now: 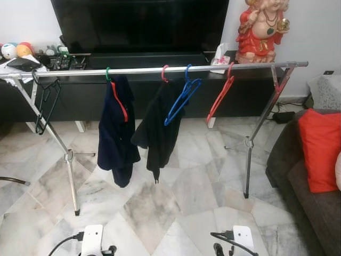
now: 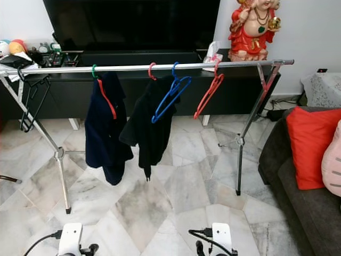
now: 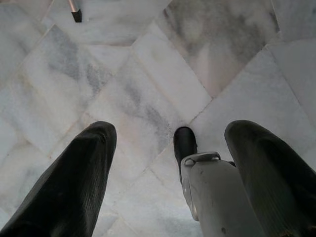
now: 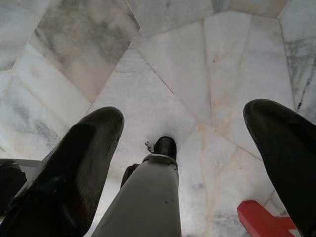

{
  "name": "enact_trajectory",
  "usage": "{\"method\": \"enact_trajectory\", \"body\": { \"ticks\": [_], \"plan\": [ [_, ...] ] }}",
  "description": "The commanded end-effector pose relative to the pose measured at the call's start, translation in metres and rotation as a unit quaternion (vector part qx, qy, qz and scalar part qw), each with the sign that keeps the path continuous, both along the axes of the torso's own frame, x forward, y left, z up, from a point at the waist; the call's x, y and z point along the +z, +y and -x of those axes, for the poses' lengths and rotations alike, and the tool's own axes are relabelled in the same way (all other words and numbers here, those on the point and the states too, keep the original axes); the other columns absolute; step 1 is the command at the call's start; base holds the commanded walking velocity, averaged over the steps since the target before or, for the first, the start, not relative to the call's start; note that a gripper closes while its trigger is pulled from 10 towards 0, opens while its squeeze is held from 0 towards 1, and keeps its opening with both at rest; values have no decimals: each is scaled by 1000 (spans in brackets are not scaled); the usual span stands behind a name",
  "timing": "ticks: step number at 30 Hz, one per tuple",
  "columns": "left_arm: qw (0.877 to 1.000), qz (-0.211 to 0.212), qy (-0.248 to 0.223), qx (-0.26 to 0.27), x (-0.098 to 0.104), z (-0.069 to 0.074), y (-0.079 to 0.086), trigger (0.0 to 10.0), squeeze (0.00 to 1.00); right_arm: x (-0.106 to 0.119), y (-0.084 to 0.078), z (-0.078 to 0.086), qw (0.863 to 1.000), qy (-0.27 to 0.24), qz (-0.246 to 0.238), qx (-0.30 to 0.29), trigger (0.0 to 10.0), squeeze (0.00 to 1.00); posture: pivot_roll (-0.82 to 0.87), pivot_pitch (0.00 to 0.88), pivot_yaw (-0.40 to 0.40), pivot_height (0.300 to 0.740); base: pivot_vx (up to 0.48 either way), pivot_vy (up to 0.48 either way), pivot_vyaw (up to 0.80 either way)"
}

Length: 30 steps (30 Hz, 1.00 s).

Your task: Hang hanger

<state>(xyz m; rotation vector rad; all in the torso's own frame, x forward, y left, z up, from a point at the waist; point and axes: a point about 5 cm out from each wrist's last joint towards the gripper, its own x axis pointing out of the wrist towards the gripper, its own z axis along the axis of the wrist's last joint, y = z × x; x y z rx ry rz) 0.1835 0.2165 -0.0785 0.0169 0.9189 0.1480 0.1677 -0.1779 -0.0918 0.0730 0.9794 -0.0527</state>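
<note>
A silver clothes rail spans the room in front of me. On it hang a black hanger at the left end, a navy garment, a black garment, an empty blue hanger and an empty red hanger. My left gripper hangs low over the marble floor, open, with nothing between its fingers. My right gripper hangs the same way, open and empty. A piece of a red thing lies on the floor beside it.
The rack's splayed legs stand on the marble floor. Behind it are a black TV console and a red statue. At the right, a dark sofa holds a red cushion.
</note>
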Motion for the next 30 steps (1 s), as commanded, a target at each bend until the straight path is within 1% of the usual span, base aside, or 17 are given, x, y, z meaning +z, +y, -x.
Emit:
{"method": "enact_trajectory", "body": {
  "ticks": [1,16,30],
  "plan": [
    [1000,6,-2,10,0,0,2,10000,0,1,0,-2,1000,-2,0,1,10000,0,-72,0,-12,740,0,0,0],
    [1000,15,-5,9,0,-1,-1,10000,0,1,-1,-2,1000,-3,3,5,10000,0,-75,0,-18,740,0,0,0],
    [1000,12,-8,9,1,-3,-1,10000,0,1,-1,-3,1000,-2,3,7,10000,0,-74,0,-22,740,0,0,0]
  ]
}}
